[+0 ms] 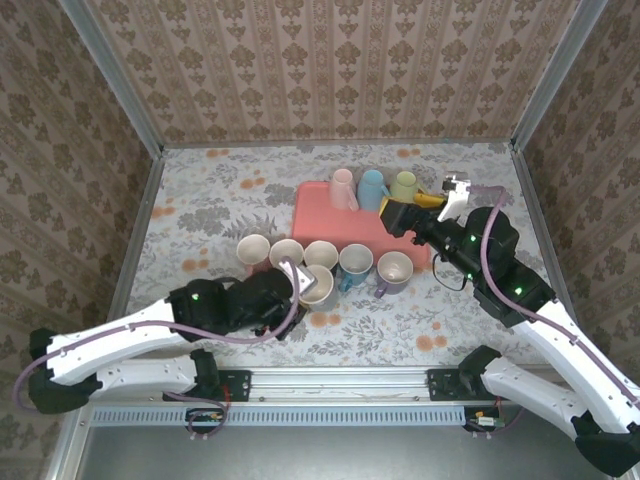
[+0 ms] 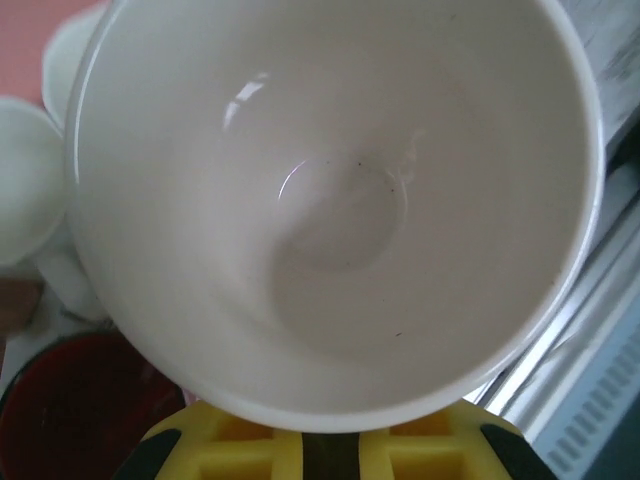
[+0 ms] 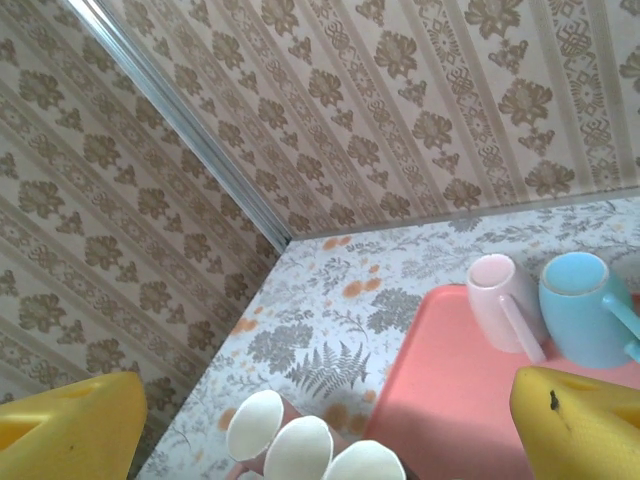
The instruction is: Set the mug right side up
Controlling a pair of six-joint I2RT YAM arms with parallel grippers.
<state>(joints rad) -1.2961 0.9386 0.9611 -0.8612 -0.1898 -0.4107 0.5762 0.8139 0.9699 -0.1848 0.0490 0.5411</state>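
High rear overview, right wrist shares tray (image 1: 330,225)

Walls (image 1: 330,60) on the left, far and right sides: beige striped damask wallpaper, aluminium corner posts (image 1: 110,80) at the far corners. Worktop (image 1: 220,200) has a grey-and-orange floral cover. Metal rail (image 1: 340,380) runs along the near edge.

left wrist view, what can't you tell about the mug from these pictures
- Left wrist: on the white mug, the handle and outer wall are hidden behind its own bowl.
- Left wrist: the left fingers are cut off by the bottom edge, with their tips under the mug's rim.
- Right wrist: the row of mugs is cut off by the bottom edge, so bodies and handles are out of frame.
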